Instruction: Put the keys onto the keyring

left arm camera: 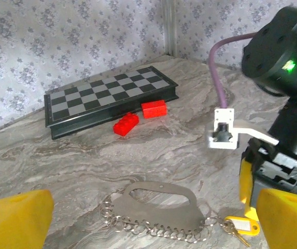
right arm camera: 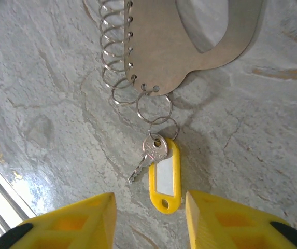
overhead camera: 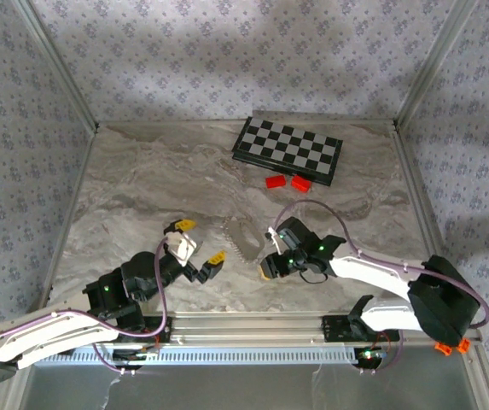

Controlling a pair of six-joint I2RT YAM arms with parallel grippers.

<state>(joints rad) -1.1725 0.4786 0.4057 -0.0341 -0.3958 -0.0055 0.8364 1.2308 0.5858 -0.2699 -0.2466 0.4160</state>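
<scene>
The keyring is a flat grey metal plate (left arm camera: pixel 158 207) (right arm camera: pixel 179 41) (overhead camera: pixel 242 242) with a handle cut-out and a row of small rings along one edge, lying on the marble table. A silver key (right arm camera: pixel 151 153) (left arm camera: pixel 239 237) and a yellow tag (right arm camera: pixel 165 179) (left arm camera: pixel 241 224) hang on a ring (right arm camera: pixel 164 127) at the plate's end, flat on the table. My right gripper (right arm camera: pixel 151 207) (overhead camera: pixel 270 265) hovers just beyond the tag, open, its yellow fingers (right arm camera: pixel 81 220) either side with nothing between them. My left gripper (overhead camera: pixel 199 242) (left arm camera: pixel 153 207) is wide open to the plate's left, facing it.
A folded chessboard (overhead camera: pixel 287 149) (left arm camera: pixel 107 98) lies at the back of the table, with two red bricks (overhead camera: pixel 275 181) (overhead camera: pixel 300 182) (left arm camera: pixel 126 124) (left arm camera: pixel 154 109) just in front of it. Patterned walls enclose the table on three sides. A metal rail (overhead camera: pixel 253 325) runs along the near edge.
</scene>
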